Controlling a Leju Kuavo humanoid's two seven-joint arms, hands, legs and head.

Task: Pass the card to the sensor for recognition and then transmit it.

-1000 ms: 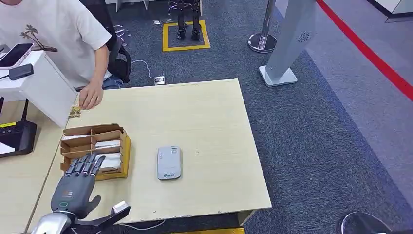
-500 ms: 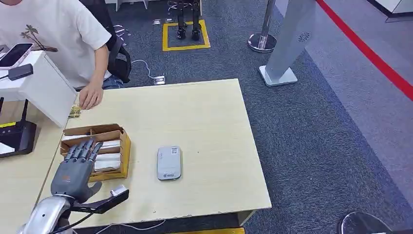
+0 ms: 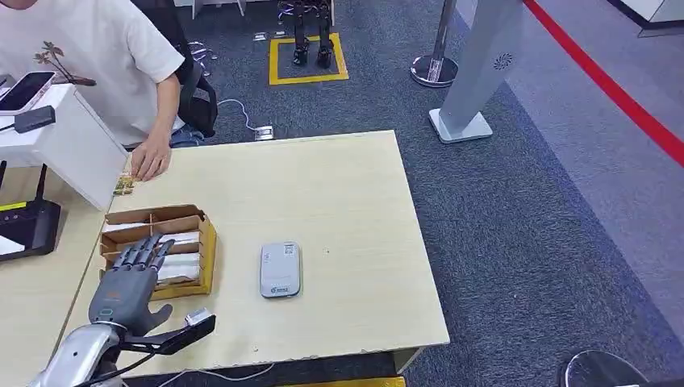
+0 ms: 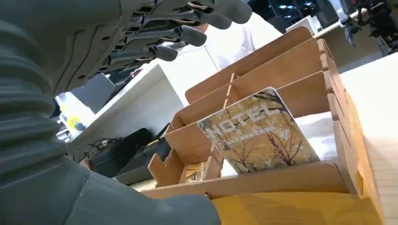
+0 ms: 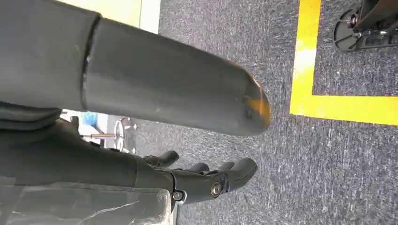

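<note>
A pale wooden table [image 3: 323,185] stands on dark grey carpet, and everything the task needs is placed around the cardboard card box [image 3: 158,216] near the table's left edge.

The left hand [image 3: 127,282] hovers over the near end of that box, fingers [image 4: 183,35] spread and straight, holding nothing. It looks poised to reach down for a card. The card [image 4: 260,133], printed "HOTEL" over a tree picture, leans tilted in the box's nearest compartment, its top edge raised above the divider. That lean probably gives the fingers an edge to pinch. The right hand [image 5: 206,180] hangs low over the carpet with fingers nearly straight and nothing in it, clear of the work.

The grey card reader [image 3: 280,269] lies flat on the table just right of the box, an open stretch of tabletop between them, so the card's path to it looks short and unobstructed. Beyond the box's far end a person's hand [image 3: 149,161] rests on the table edge, likely waiting to receive the card. A white stand [image 3: 68,145] sits beyond the box on the left, with a black router [image 3: 24,227] directly left of the box. The box's own dividers seem the main hindrance to the grasp.
</note>
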